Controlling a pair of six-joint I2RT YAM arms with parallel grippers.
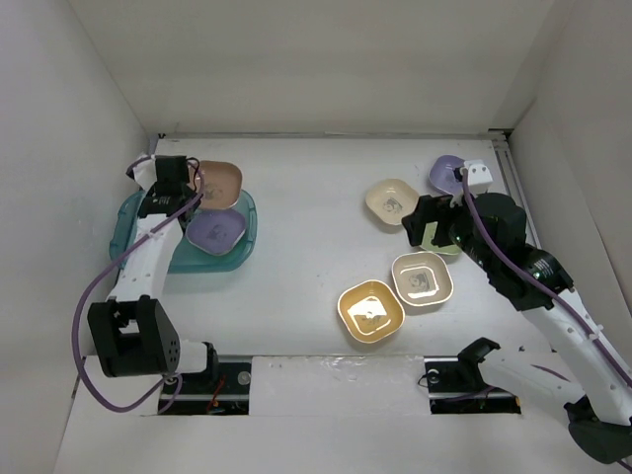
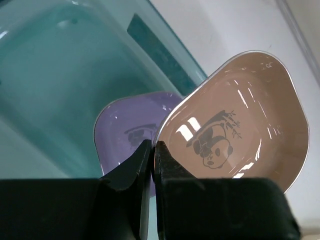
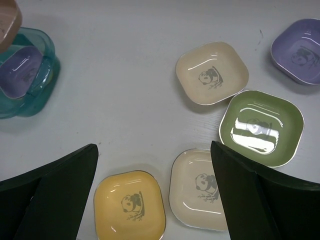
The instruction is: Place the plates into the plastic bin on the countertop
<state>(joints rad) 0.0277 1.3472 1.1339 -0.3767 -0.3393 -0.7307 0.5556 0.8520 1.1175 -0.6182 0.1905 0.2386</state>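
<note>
My left gripper [image 1: 195,185] is shut on the rim of the brown plate [image 1: 221,181] and holds it tilted above the far end of the teal plastic bin [image 1: 212,262]. In the left wrist view the pinched brown plate [image 2: 240,120] hangs over a purple plate [image 2: 125,130] that lies in the bin [image 2: 60,75]. My right gripper [image 1: 423,223] is open and empty, hovering above the green plate [image 3: 261,127]. Around it on the countertop [image 1: 306,227] lie the cream [image 1: 391,202], second purple [image 1: 446,173], beige [image 1: 423,277] and yellow [image 1: 371,311] plates. The orange plate is out of view.
White walls close the countertop on the left, back and right. The right wrist view shows the yellow plate [image 3: 130,205] and the beige plate [image 3: 197,187] between my open fingers, and the bin [image 3: 47,82] far left.
</note>
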